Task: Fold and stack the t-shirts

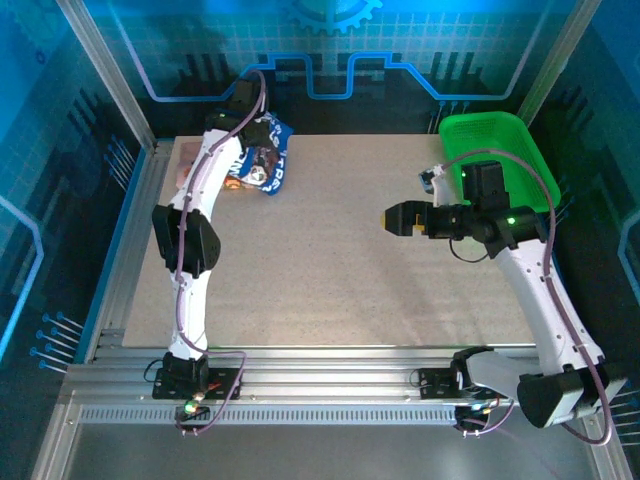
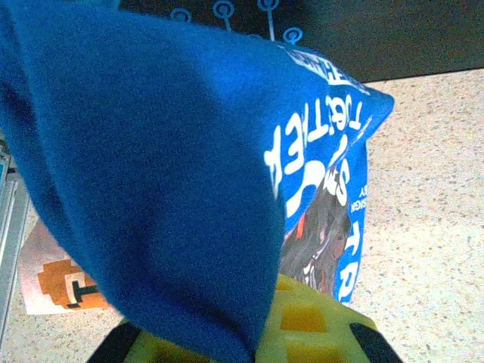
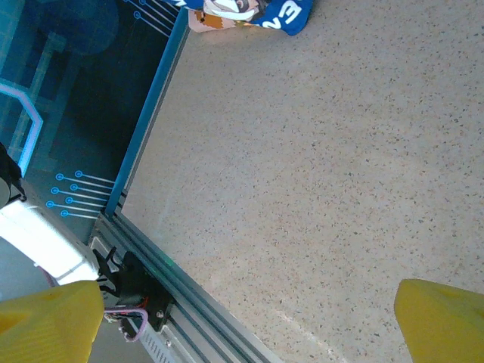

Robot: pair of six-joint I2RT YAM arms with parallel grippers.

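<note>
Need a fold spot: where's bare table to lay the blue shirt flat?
Free: the wide middle of the table, between left arm and right arm, down to the near edge. Crowded: far-left corner, blue shirt and pink shirt together; green basket at far right.

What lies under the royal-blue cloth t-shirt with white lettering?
A pale pink cloth t-shirt with a brown pixel face pokes out beneath; the royal-blue cloth t-shirt hides its rest.

Left arm and right arm: white shells, black joints, purple cables alongside. Yellow fingers. Green lamp on right arm.
</note>
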